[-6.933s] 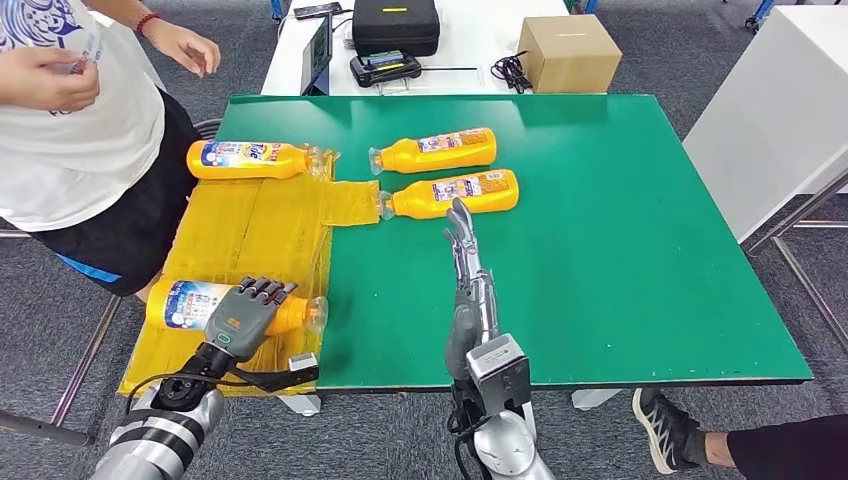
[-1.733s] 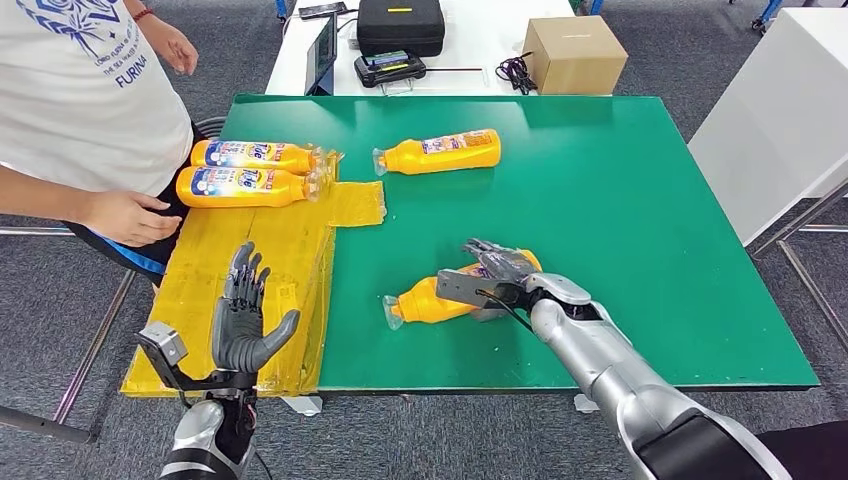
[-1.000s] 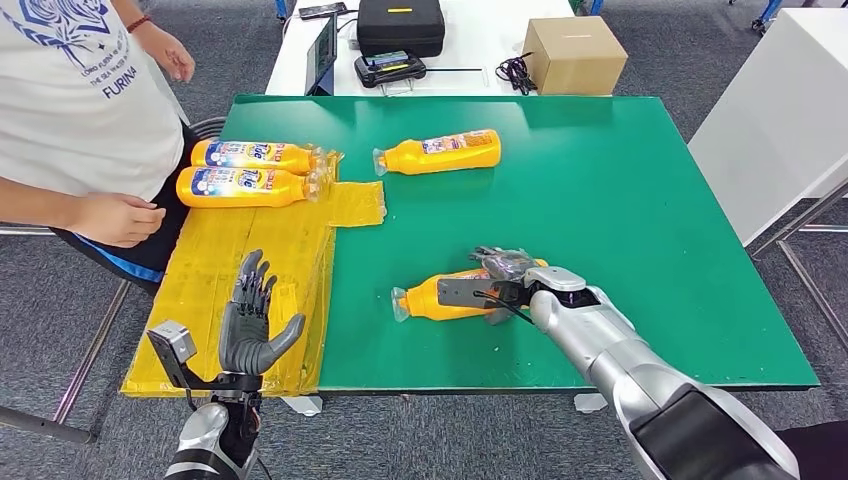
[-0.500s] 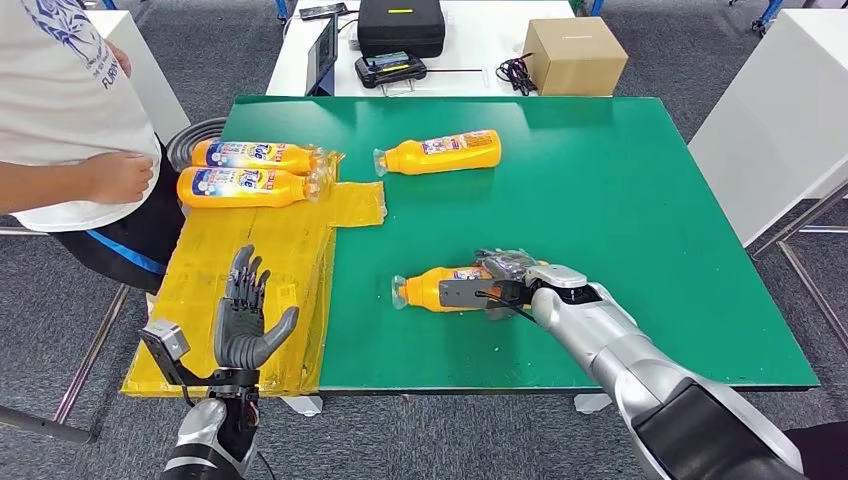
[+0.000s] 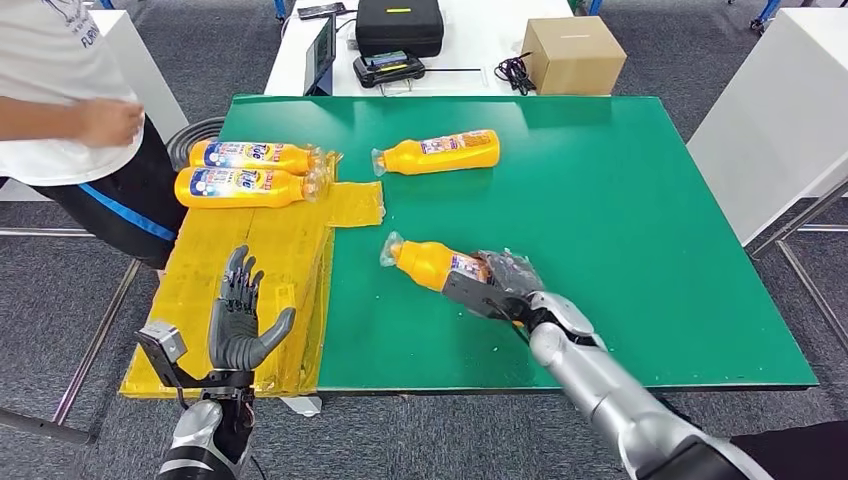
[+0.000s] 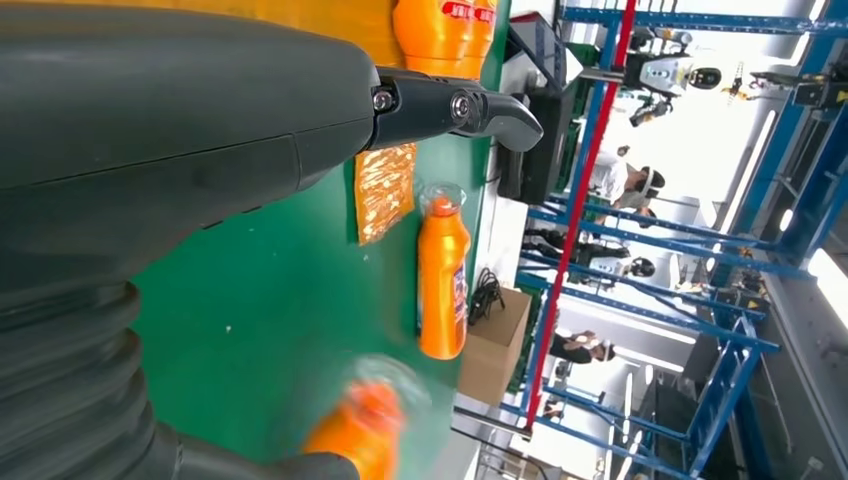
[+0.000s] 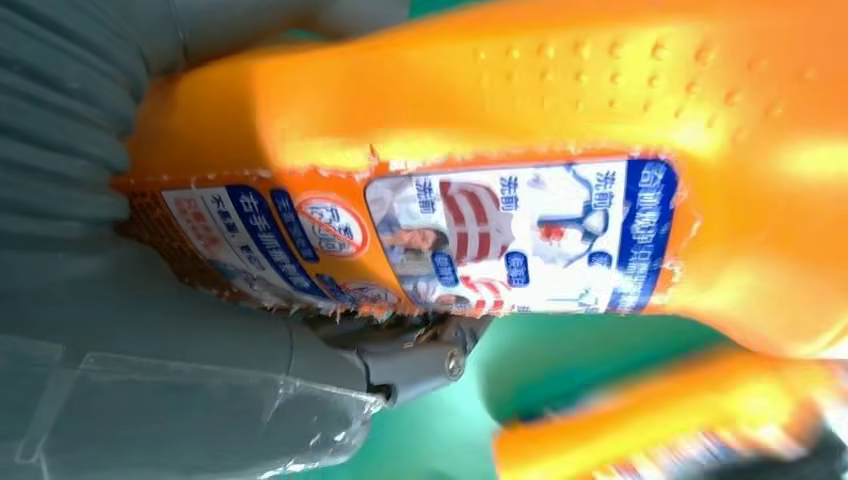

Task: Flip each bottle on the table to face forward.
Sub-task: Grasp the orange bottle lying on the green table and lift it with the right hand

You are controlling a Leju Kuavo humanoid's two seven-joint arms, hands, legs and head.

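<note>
Bottle held mid-turn, one more left on the green

Orange bottle (image 5: 437, 265) is gripped by the right hand (image 5: 500, 285) near the middle of the green tabletop (image 5: 640, 230); the fingers are wrapped round its base end, and its capped neck is pointed toward the far left. In the right wrist view its small-print label is seen facing the camera, so which face will end upward cannot be told. The step in hand is judged to be the turning of this bottle.

Two bottles (image 5: 250, 172) are laid side by side at the far left on the yellow sheet (image 5: 250, 260), their blue-and-white labels upward; these are taken as done. A fourth bottle (image 5: 438, 152) lies at the far side of the green surface, apparently untouched. Roughly half the work is judged finished.

The left hand (image 5: 238, 322) is raised off the near left edge, fingers spread wide, nothing held. A person (image 5: 70, 90) stands at the far left.
</note>
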